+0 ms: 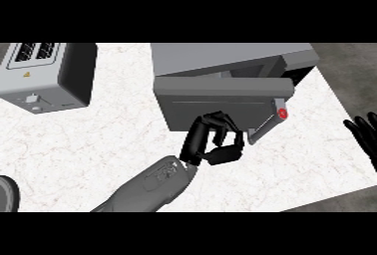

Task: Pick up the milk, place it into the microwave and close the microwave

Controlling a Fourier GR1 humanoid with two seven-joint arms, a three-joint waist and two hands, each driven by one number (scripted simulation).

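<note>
The grey microwave (236, 57) stands at the back of the white counter (81, 144). Its door (221, 102) is swung across the front at a slant, a gap showing at its right end, with a red-tipped handle (282, 114) near the right edge. My left hand (210, 144) is just below the door's lower edge, its fingers curled and their tips turned back toward the thumb. No milk shows anywhere; the door and the hand hide the microwave's inside. My right hand (364, 137) rests open at the right edge, fingers up.
A grey toaster (44, 74) stands at the back left. A dark rounded object (6, 193) pokes in at the lower left edge. The counter's right edge runs diagonally close to my right hand.
</note>
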